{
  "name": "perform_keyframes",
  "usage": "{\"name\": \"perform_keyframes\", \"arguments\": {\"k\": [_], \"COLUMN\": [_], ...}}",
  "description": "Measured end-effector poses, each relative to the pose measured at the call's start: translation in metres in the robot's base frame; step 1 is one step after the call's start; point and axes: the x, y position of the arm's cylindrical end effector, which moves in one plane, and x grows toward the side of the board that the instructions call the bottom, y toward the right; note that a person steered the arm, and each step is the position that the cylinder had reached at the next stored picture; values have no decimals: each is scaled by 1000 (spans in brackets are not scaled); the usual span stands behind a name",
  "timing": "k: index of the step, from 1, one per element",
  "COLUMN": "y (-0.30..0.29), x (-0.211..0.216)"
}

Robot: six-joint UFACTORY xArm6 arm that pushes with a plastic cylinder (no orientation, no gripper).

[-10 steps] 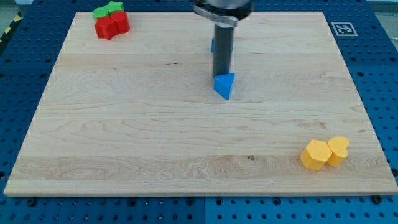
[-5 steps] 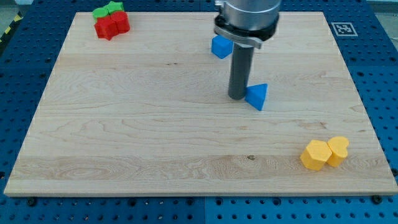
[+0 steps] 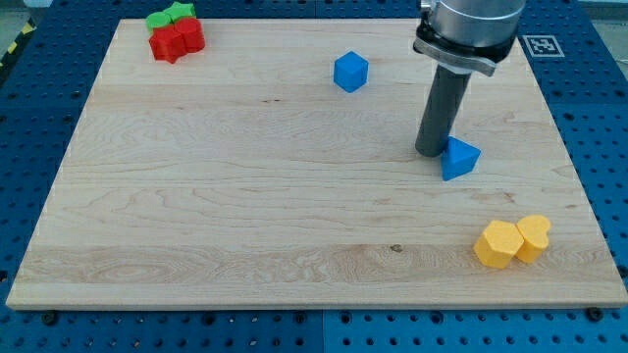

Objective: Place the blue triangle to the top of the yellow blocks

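My tip [image 3: 431,151] touches the small blue triangle block [image 3: 459,158] on its right; no pincer is fitted, so none shows. Push onward to the right, stopping above the yellow hexagon block [image 3: 496,244] and yellow heart block [image 3: 534,236].

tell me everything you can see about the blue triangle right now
The blue triangle is a small, solid bright-blue wedge that looks like painted wood or plastic. It lies flat on the wooden board, right of centre, above the yellow blocks and apart from them. My tip is against its left side.
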Motion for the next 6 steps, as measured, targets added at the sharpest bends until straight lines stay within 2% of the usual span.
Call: {"name": "perform_keyframes", "arguments": {"k": [1,2,4,6], "y": [0,2,15,31], "x": [37,44,14,36]}}
